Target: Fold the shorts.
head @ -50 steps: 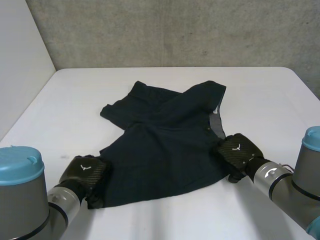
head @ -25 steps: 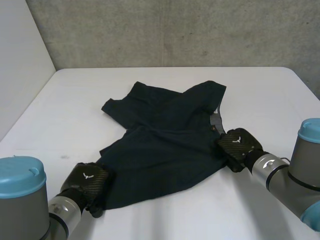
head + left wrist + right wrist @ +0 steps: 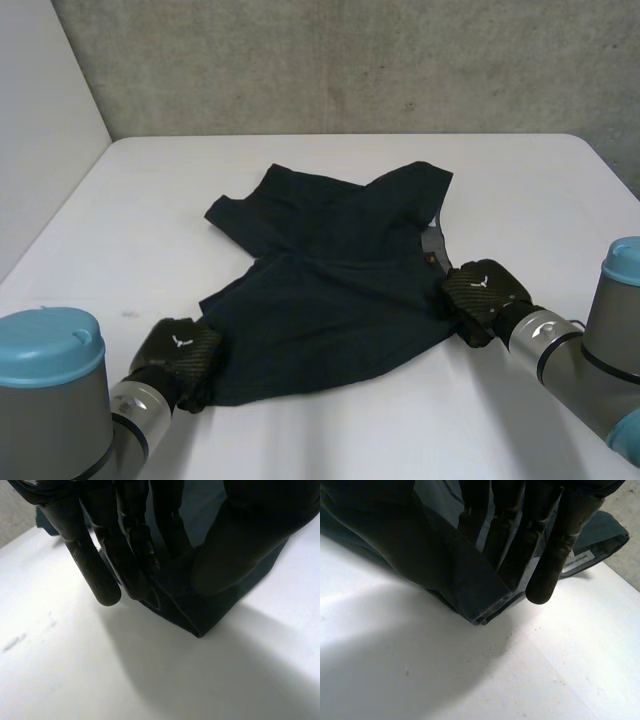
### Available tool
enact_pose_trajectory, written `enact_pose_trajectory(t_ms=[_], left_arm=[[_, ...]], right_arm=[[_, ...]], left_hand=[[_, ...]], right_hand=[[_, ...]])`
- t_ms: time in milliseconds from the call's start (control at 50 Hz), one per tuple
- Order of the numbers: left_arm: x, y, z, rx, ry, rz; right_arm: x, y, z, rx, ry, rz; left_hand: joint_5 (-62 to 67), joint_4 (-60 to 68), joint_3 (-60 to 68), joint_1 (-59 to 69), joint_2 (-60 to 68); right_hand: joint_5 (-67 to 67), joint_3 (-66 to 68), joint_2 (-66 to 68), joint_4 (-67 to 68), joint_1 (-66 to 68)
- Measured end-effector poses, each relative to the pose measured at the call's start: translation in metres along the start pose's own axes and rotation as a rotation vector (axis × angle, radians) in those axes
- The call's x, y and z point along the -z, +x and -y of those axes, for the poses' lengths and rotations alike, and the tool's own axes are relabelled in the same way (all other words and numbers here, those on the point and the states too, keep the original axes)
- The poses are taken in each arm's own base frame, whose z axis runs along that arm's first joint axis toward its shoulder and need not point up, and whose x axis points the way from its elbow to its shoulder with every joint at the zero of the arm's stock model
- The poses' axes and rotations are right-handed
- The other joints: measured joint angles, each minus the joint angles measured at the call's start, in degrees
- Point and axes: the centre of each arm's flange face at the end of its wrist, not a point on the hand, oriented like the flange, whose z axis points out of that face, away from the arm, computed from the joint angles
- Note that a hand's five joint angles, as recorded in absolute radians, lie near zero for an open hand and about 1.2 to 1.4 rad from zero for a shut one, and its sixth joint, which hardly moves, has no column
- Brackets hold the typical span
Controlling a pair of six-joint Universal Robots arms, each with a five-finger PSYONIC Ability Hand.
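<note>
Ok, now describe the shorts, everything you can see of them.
The shorts are dark navy, of soft, thin-looking cloth, and lie rumpled and partly doubled over on the white table. The left hand pinches their near left corner between thumb and fingers, lifted just off the table. The right hand pinches the near right corner the same way. A grey inner band shows beside that hand, and a white label beyond its fingertips.

The white table (image 3: 520, 200) carries dark shorts (image 3: 330, 290) lying rumpled near its middle
</note>
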Motion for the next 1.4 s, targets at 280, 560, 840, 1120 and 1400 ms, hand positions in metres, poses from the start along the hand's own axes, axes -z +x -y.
enact_pose_trajectory(t_ms=[280, 560, 840, 1120, 1400], left_arm=[[0.035, -0.015, 0.038, 0.002, 0.119, 0.034], [0.089, -0.018, 0.054, -0.067, 0.078, -0.044], [0.051, -0.023, 0.087, -0.136, 0.156, -0.034], [-0.103, -0.019, 0.168, -0.213, 0.432, 0.088], [-0.215, 0.009, 0.153, -0.216, 0.522, 0.145]], right_arm=[[0.043, 0.002, 0.025, 0.003, -0.116, 0.024], [0.145, -0.011, 0.066, 0.141, -0.28, 0.158], [0.119, 0.025, 0.066, 0.101, -0.295, 0.154], [0.013, 0.094, 0.052, -0.084, -0.228, -0.129], [-0.068, 0.104, 0.029, 0.004, -0.123, -0.371]], left_hand=[[0.0, 1.3, 0.7, 0.0, 0.7], [0.0, 1.3, 0.7, 0.0, 0.8], [0.0, 1.3, 1.1, 0.0, 0.8], [0.0, 1.3, 1.1, 0.0, 0.8], [-0.7, -0.9, -1.0, -0.5, -1.3]], right_hand=[[0.0, 0.0, 0.0, 0.0, 0.0], [0.7, 0.0, 0.0, 0.0, 0.0], [0.7, 0.0, 0.0, 0.2, 1.3], [1.0, 0.0, 0.0, 0.3, 1.3], [-1.1, -2.7, -2.4, -2.7, 0.1]])
